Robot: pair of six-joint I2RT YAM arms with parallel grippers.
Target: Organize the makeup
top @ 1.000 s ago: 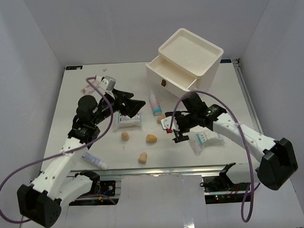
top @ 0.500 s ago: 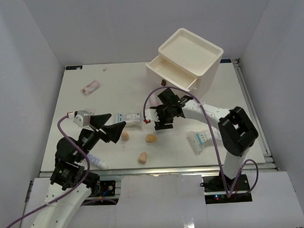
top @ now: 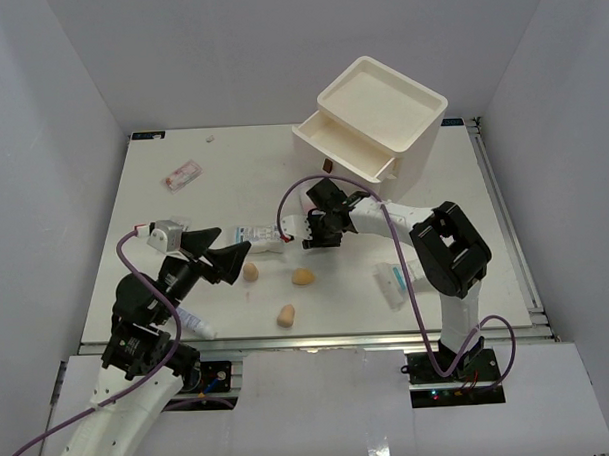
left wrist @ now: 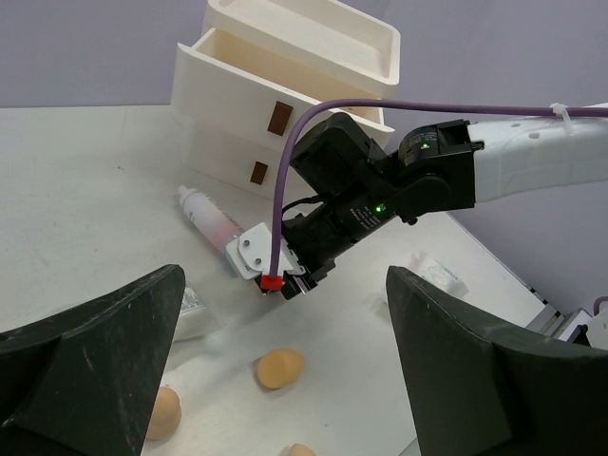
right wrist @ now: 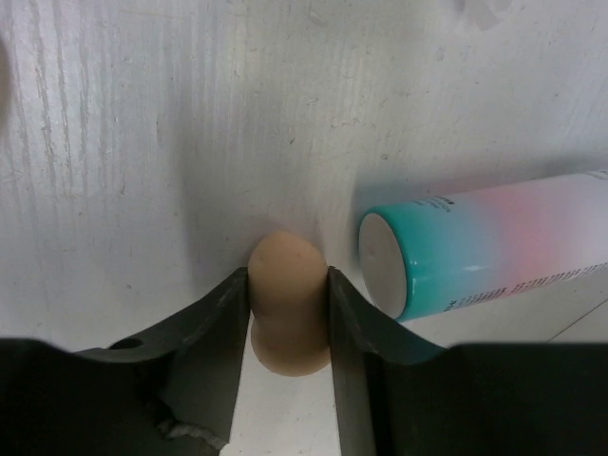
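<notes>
**Well, One Sponge Pinched, Three Left Loose**

My right gripper point(right wrist: 287, 277) was clamped on one tan egg-shaped sponge point(right wrist: 288, 328). Both fingers point(right wrist: 220, 328) pressed its sides, its waist was squeezed in between them, and its rounded end poked out past the tips. I could not tell whether it touched the white table point(right wrist: 114, 142) beneath. Just to the right of that grip lay the one white bottle point(right wrist: 494, 242) on its side. Its teal base sat close to my right-hand finger and apart from the sponge.

My left gripper point(top: 232, 243) hung with its fingers point(left wrist: 85, 380) spread wide and nothing between them. The three loose sponges point(top: 251, 272) point(top: 303, 277) point(top: 286, 315) lay on the table just ahead of it, each apart from the others. That made four sponges in all.

I counted two white packets point(top: 260, 237) point(top: 394, 280) with teal print. One lay just ahead of my left gripper, between it and my right gripper. The other lay well to the right of my right gripper, beside that arm.

One small tube point(top: 193, 320) lay behind my left gripper, beside the arm. One pinkish sachet point(top: 181, 174) lay well apart from my left gripper, beyond it.

The one drawer box point(top: 371, 116) stood beyond my right gripper with a drawer pulled partly out. Two brown knobs point(left wrist: 278, 119) point(left wrist: 257, 173) showed on its front.
</notes>
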